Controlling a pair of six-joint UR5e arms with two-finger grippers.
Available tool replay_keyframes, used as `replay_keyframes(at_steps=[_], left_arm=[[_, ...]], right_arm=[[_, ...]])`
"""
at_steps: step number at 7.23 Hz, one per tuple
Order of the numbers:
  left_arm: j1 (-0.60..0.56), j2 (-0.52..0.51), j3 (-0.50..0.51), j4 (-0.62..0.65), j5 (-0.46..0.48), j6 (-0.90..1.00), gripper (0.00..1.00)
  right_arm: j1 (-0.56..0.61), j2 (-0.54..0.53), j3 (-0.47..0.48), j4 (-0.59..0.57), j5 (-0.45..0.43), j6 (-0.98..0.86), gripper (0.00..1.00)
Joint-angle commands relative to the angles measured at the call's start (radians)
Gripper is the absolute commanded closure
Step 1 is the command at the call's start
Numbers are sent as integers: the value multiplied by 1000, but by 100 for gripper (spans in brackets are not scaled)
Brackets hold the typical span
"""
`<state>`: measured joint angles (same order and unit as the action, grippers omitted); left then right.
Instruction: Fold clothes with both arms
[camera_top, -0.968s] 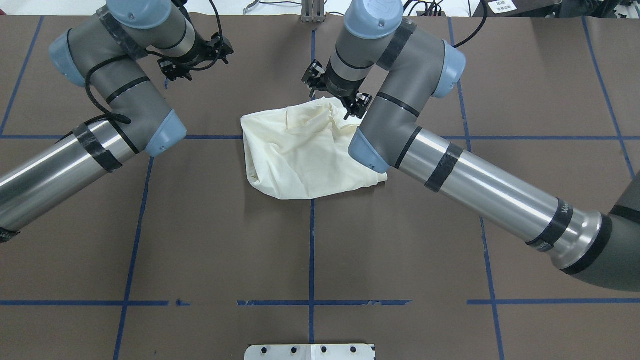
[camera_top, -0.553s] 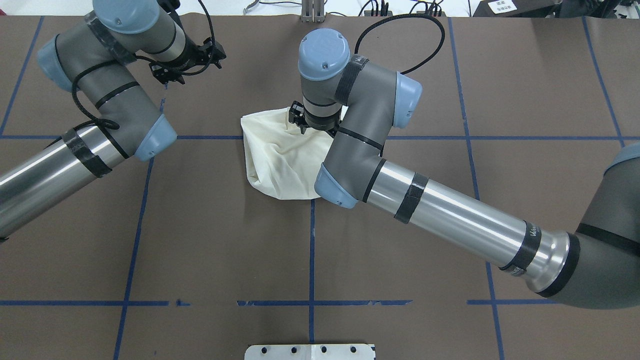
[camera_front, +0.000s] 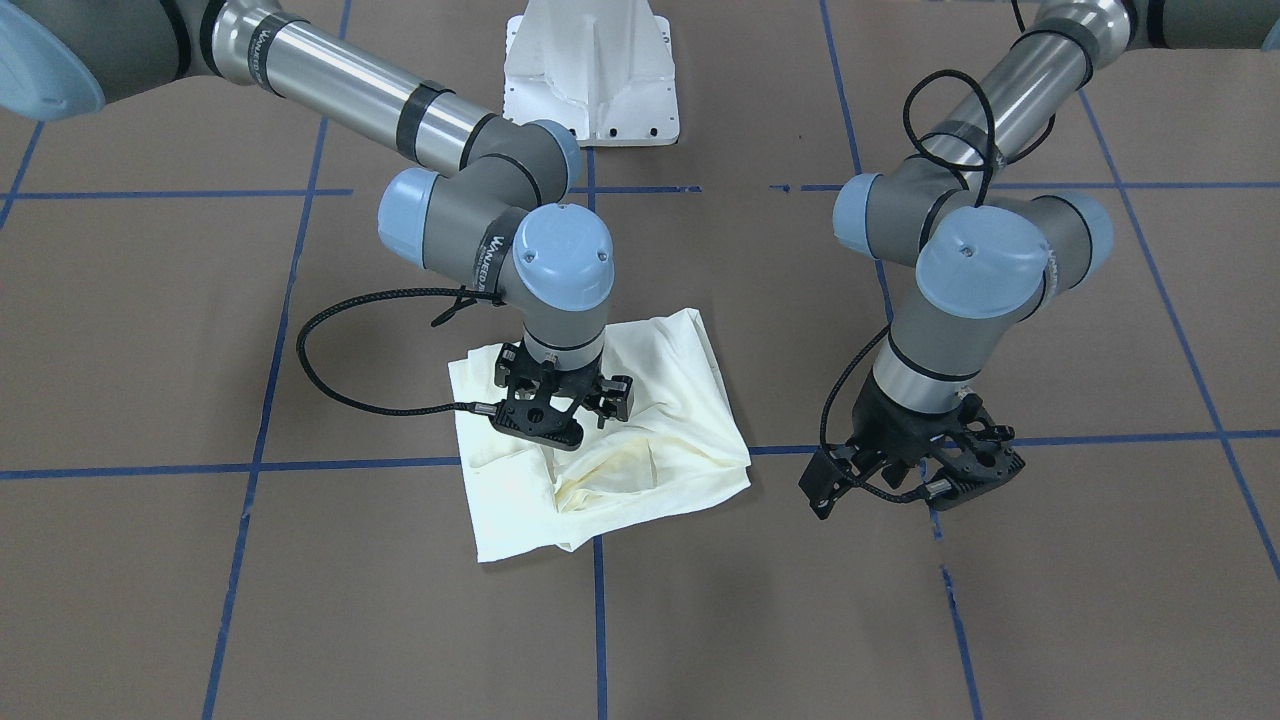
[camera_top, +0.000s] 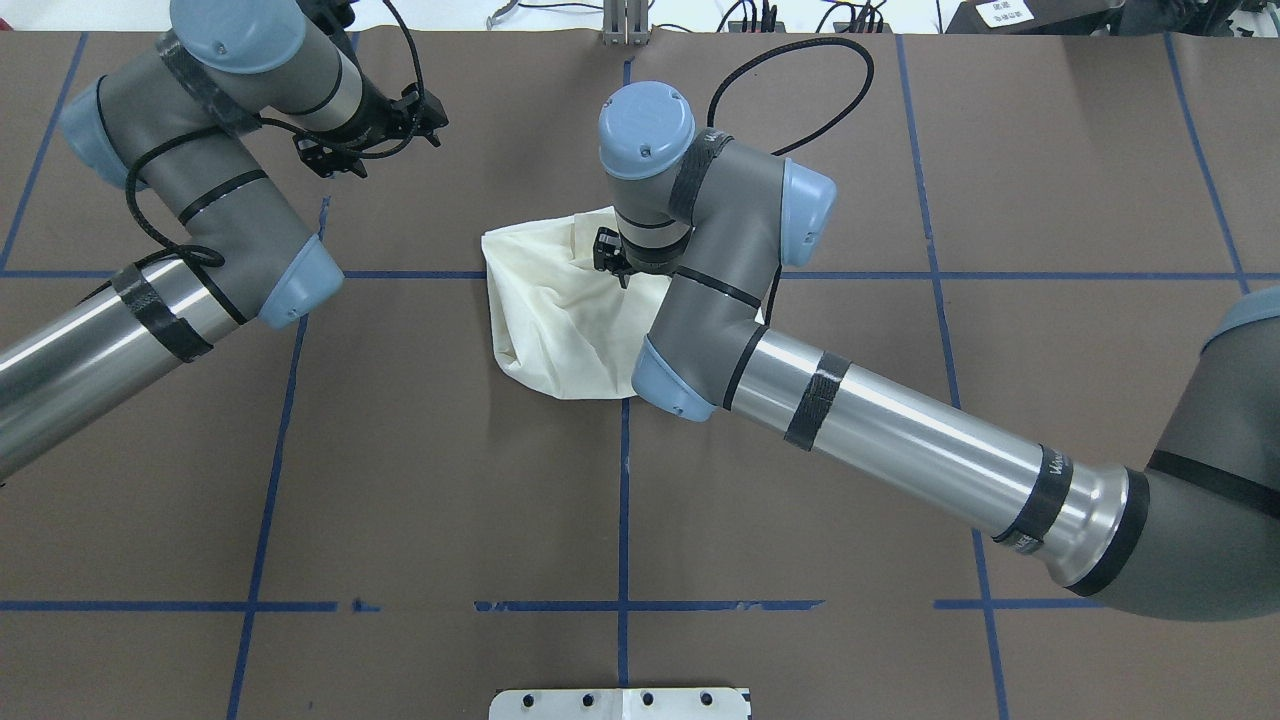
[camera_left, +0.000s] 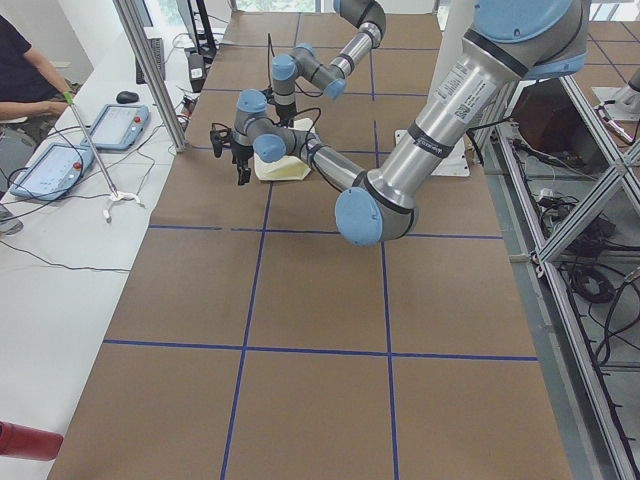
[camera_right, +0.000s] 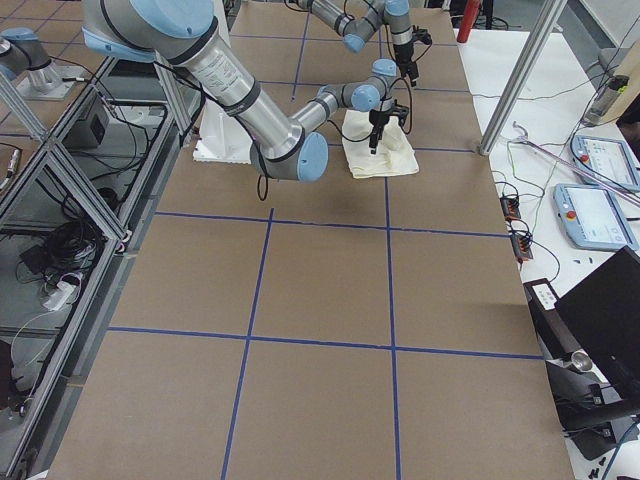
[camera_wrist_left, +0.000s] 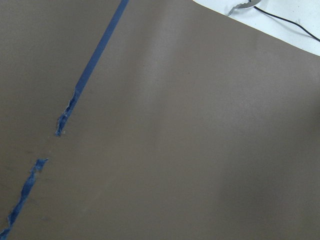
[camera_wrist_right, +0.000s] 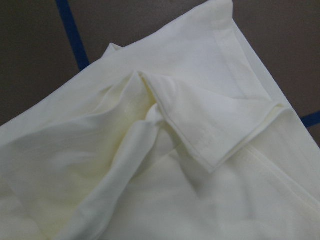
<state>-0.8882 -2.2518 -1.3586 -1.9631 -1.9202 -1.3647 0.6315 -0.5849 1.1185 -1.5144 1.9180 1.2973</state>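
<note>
Finding: the cream shirt lies plain side up near the middle of the table, at the crossing of the blue tape lines. It is a rumpled, partly folded bundle; no print shows. The right hand is poised directly above the shirt's upper layers, toward 1 o'clock of the bundle in the overhead view. Its fingers are spread open and not yet pinching cloth. The right wrist view shows a hemmed, pointed flap doubled over a raised ridge of fabric. The left hand hangs over bare table at about 10 o'clock of the shirt, well apart from it. Its wrist view shows only table and tape, and it is likewise open and empty. Assessment: the step in hand appears to be taking hold of that loose flap to smooth or refold the bundle. Recommendation: grip on the stitched hem itself, near the flap's point, and take the top layer only, so that the ridge beneath is not gathered in. Raise the flap no higher than needed. Bring the left hand to the shirt's 9 o'clock edge to anchor it. Risk noted: the right arm's elbow overhangs the shirt's 4 o'clock portion and could drag it.
</note>
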Motion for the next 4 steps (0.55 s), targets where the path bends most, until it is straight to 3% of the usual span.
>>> replay_keyframes(at_steps=[1, 4], left_arm=[[0, 6, -11, 1, -17, -1, 1], [0, 8, -14, 0, -19, -2, 1]], right_arm=[[43, 10, -17, -64, 1, -142, 0], [66, 11, -52, -76, -4, -210, 0]])
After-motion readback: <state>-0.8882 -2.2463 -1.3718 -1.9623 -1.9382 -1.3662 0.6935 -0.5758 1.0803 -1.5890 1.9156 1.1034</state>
